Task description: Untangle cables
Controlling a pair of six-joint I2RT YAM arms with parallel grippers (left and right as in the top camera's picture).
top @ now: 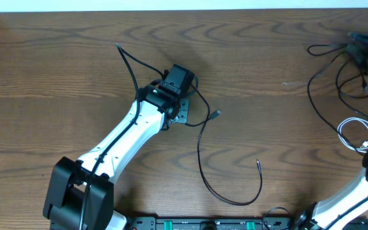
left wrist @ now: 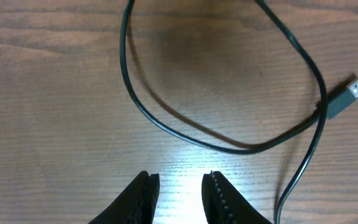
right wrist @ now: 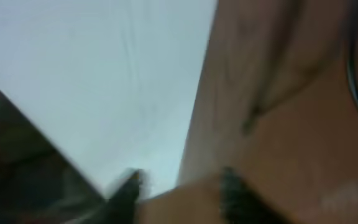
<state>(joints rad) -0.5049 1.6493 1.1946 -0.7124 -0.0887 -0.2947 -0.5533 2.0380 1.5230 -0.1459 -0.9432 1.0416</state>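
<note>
**Open wood at left and top; cables at centre and right**

The wooden table lies bare across the upper left and top middle. The left arm slants from lower left to centre. A black cable loops beside its tip and through lower centre. Tangled black cables and a coiled white cable crowd the right edge.

The table is brown wood with dark wavy lines. The black cable has a grey plug — silver at the tip. Far right of it lies a white cable. The left arm is white — the left gripper black.
</note>
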